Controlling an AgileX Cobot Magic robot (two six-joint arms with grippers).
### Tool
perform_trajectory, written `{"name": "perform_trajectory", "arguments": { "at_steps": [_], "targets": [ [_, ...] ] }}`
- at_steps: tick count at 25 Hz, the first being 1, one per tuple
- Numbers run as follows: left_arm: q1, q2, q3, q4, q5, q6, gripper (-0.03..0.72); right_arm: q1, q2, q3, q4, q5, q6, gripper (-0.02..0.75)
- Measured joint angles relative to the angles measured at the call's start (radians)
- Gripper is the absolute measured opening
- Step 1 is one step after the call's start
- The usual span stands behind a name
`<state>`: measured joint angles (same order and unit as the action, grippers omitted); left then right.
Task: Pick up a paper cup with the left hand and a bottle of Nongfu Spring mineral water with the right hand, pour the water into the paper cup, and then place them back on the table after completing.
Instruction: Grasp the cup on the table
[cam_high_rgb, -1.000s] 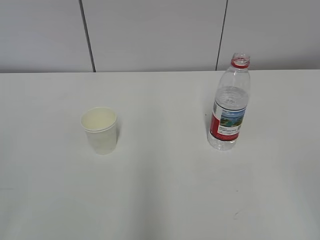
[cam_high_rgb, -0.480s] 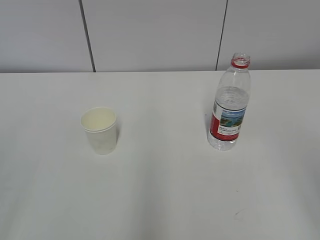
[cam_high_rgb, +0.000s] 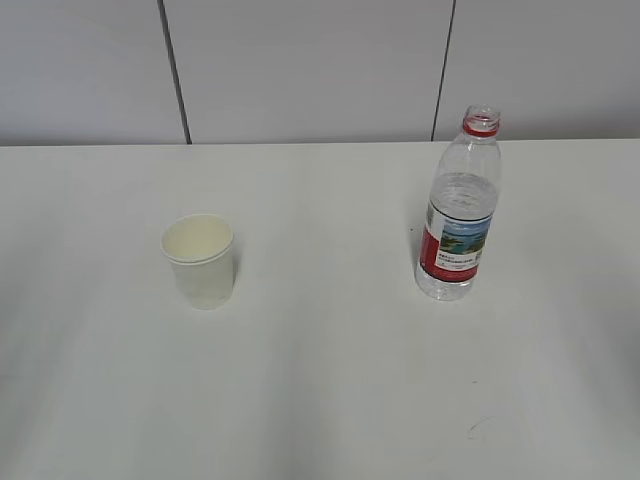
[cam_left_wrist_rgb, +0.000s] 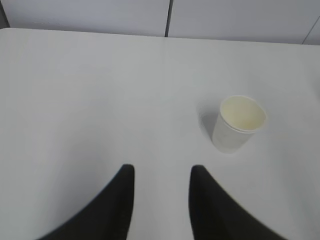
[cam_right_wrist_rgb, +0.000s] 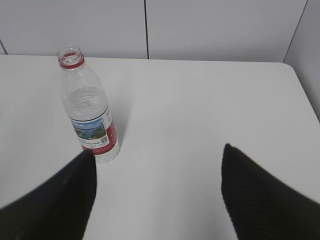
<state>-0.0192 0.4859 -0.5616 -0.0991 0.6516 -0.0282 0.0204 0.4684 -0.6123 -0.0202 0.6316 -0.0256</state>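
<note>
A white paper cup (cam_high_rgb: 201, 260) stands upright and empty on the white table (cam_high_rgb: 320, 380), left of centre. It also shows in the left wrist view (cam_left_wrist_rgb: 238, 123), ahead and to the right of my left gripper (cam_left_wrist_rgb: 161, 172), which is open and empty. An uncapped clear bottle (cam_high_rgb: 459, 208) with a red neck ring and a red-and-picture label stands upright at the right, holding clear water. In the right wrist view the bottle (cam_right_wrist_rgb: 88, 107) stands just beyond the left finger of my right gripper (cam_right_wrist_rgb: 157, 152), which is wide open and empty. Neither arm shows in the exterior view.
A grey panelled wall (cam_high_rgb: 300, 70) rises behind the table's far edge. The table's right far corner (cam_right_wrist_rgb: 287, 67) shows in the right wrist view. Nothing else stands on the table.
</note>
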Motion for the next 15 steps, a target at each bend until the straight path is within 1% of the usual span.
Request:
{"name": "perform_trajectory", "arguments": {
  "at_steps": [6, 9, 15],
  "targets": [
    [0.000, 0.231, 0.000, 0.047, -0.186, 0.016, 0.238, 0.000, 0.066, 0.000, 0.000, -0.018, 0.000, 0.572],
    [0.000, 0.355, 0.000, 0.061, -0.276, 0.019, 0.238, 0.000, 0.082, 0.000, 0.000, -0.050, 0.000, 0.572],
    [0.000, 0.570, 0.000, 0.081, -0.529, 0.023, 0.238, 0.000, 0.108, 0.000, 0.000, -0.083, 0.002, 0.572]
  ]
}}
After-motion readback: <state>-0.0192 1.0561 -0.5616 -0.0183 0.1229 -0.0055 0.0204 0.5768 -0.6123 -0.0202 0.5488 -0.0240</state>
